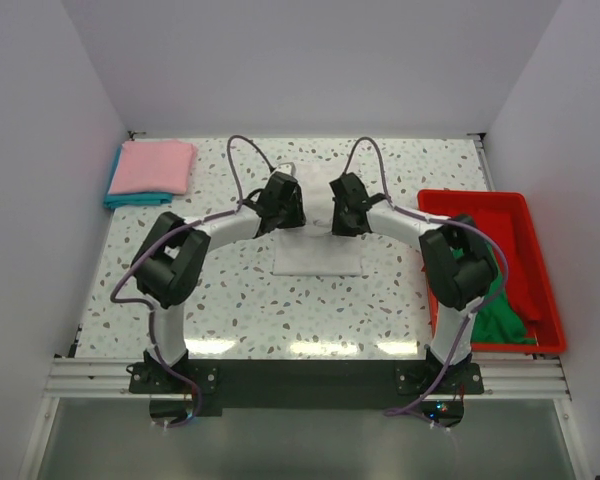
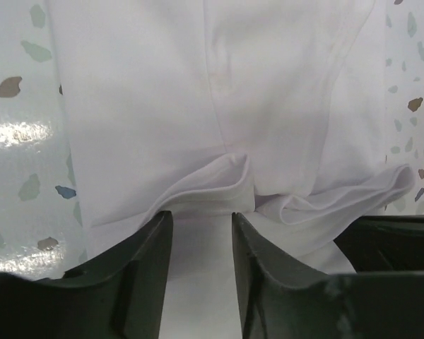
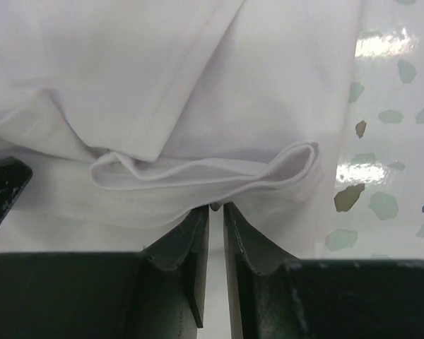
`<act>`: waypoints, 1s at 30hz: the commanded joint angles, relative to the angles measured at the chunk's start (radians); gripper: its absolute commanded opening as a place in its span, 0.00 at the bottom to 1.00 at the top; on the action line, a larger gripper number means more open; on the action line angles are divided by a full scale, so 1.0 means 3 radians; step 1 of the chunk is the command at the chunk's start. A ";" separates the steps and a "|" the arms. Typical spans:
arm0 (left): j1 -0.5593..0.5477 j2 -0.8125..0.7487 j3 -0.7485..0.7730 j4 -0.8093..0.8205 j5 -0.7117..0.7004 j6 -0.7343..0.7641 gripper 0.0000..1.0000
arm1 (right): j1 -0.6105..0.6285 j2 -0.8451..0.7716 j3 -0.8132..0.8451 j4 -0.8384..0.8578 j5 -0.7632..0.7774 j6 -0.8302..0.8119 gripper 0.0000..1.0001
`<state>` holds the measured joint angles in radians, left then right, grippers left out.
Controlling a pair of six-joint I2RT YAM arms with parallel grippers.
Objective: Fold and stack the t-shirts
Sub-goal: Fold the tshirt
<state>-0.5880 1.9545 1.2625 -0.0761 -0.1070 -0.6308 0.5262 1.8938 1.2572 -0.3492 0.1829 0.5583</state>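
Two folded shirts sit at the table's far left corner, the pink t-shirt lying on the teal t-shirt, and I reckon the next one belongs on that pile. My left gripper is over the middle of the table, jaws standing apart with nothing between them. A loose fold of the white t-shirt lies just past its fingertips. That shirt is folded at the table's centre, its doubled rim running crosswise from one of my hands to the other, and both hands are side by side over its far part. My right gripper is closed to a thin slit right at that rim. It has no layer nipped. Farther right, the green t-shirt lies crumpled in the red tray by the right edge, partly hidden behind my right arm. My left arm is the nearer to the pile, so the carry would go leftward and away from me.
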 commanded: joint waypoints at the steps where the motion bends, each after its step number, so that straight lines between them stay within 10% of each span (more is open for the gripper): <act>1: 0.0022 -0.0292 0.0118 0.0080 0.0019 0.0149 0.47 | -0.0113 0.0053 0.0247 -0.0002 -0.0027 -0.0061 0.19; 9: 0.0002 -0.0737 -0.0393 0.0202 0.0065 0.0068 0.46 | -0.0317 0.0160 0.0355 0.0070 -0.0277 0.0067 0.18; 18: -0.0095 -0.0763 -0.0700 0.0376 0.0132 0.0032 0.15 | -0.0419 0.0329 0.0447 0.0147 -0.0380 0.0159 0.18; 30: -0.0080 -0.0257 -0.0323 0.0341 -0.0072 0.0124 0.24 | -0.0573 0.0181 0.0417 0.0208 -0.0436 0.0128 0.30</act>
<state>-0.6174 1.8454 1.0908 -0.0044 -0.0891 -0.6155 0.3641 1.9942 1.3556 -0.3187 0.0589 0.5999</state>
